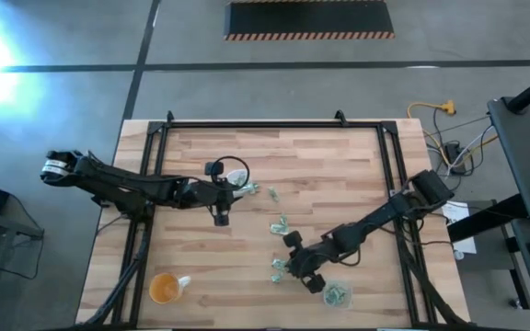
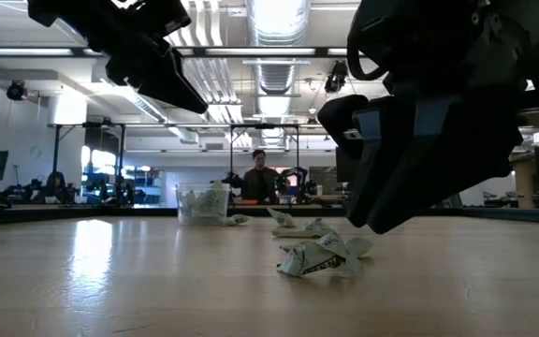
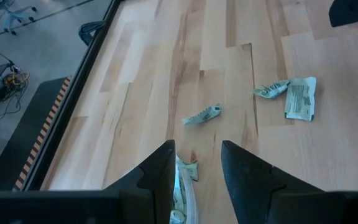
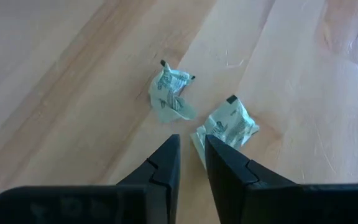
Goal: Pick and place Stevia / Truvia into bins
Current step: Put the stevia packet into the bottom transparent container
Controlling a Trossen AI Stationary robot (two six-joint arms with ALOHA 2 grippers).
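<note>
Crumpled pale green and white Stevia packets lie scattered on the wooden table. Two of them (image 4: 169, 93) (image 4: 229, 121) sit just ahead of my right gripper (image 4: 191, 140), which is low over the table near its front (image 1: 290, 267), its fingers a narrow gap apart with nothing between them. Other packets (image 3: 201, 115) (image 3: 300, 96) lie mid-table. My left gripper (image 3: 197, 146) hangs open above one clear bin (image 1: 236, 173) that holds packets. The second bin (image 1: 338, 294), also with packets in it, stands at the near right. My right gripper has one fingertip (image 4: 211, 144) right at the near edge of a crumpled packet (image 4: 199, 135), slanting down from the table's right. Whether it touches the packet, I cannot tell. The packet lies on the table.
An orange-tinted round cup (image 1: 166, 287) stands at the near left. A dark frame (image 1: 265, 125) runs along the table's far edge and sides. In the low view a person sits in the room beyond the table. Bare wood lies at the far right and the near middle.
</note>
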